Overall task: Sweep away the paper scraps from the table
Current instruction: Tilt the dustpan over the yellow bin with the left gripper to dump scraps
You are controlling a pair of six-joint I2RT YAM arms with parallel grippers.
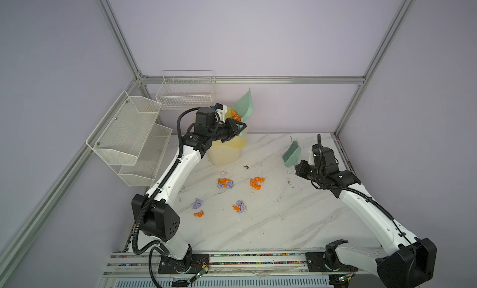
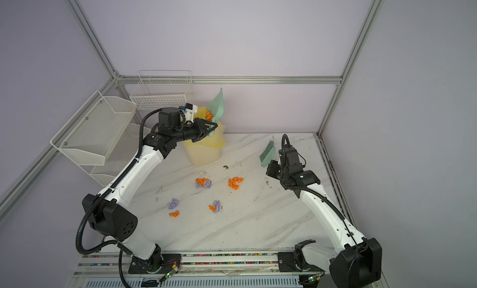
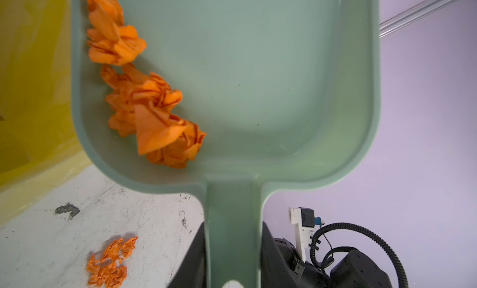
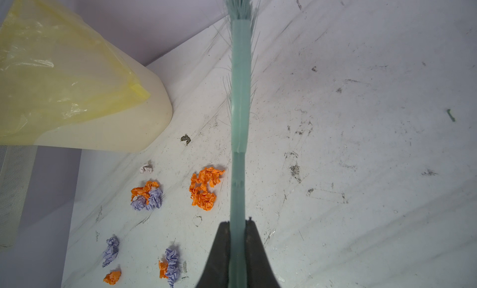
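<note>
Left gripper [image 1: 240, 126] is clamping the handle of a mint-green plastic dustpan [image 1: 244, 103], holding it tipped up above a cream plastic bin lined with a yellow bag [image 1: 224, 152]. Crumpled orange paper scraps [image 3: 152, 119] are lying along one side wall of the pan. On the other side, the right gripper [image 4: 237, 230] is squeezing the handle of a mint-green bristle brush [image 4: 240, 93]. More orange and lavender scraps [image 1: 225, 183] are sitting in loose clusters mid-way across the white marble-patterned table [image 1: 284, 217], in front of the bin.
</note>
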